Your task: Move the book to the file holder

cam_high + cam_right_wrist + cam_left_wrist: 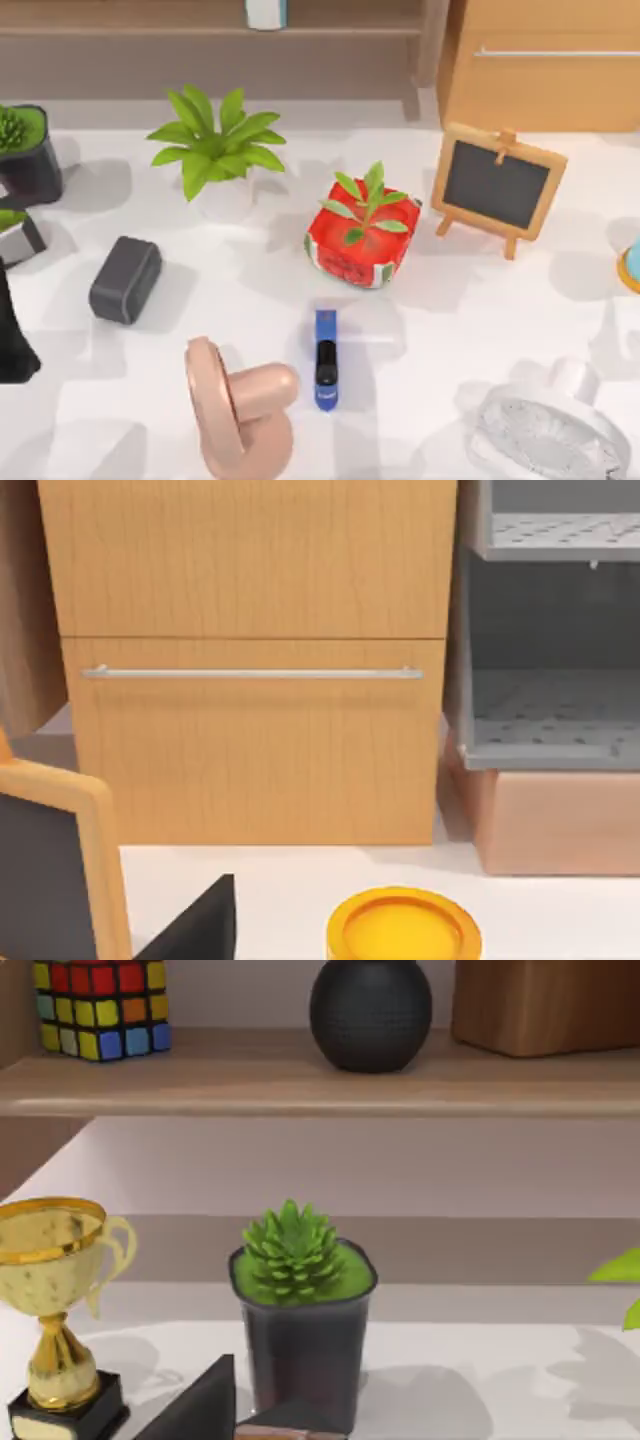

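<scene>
Left end effector (200, 1408) sits low, well left of the red planter (362, 240), and whether it's open or closed, I cannot tell. Same for the right end effector (195, 925), but right of the planter. The book (265, 12) stands on the shelf (130, 28), beyond the planter. Grey file holder (545, 680) flanks the wooden cabinet (250, 660).

red planter (362, 243) mid-table | chalkboard easel (497, 188) (upright) | blue stapler, perhaps (326, 358)

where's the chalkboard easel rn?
Top view: the easel stands upright at the table's back right, beside the red planter and before the wooden cabinet.
</scene>
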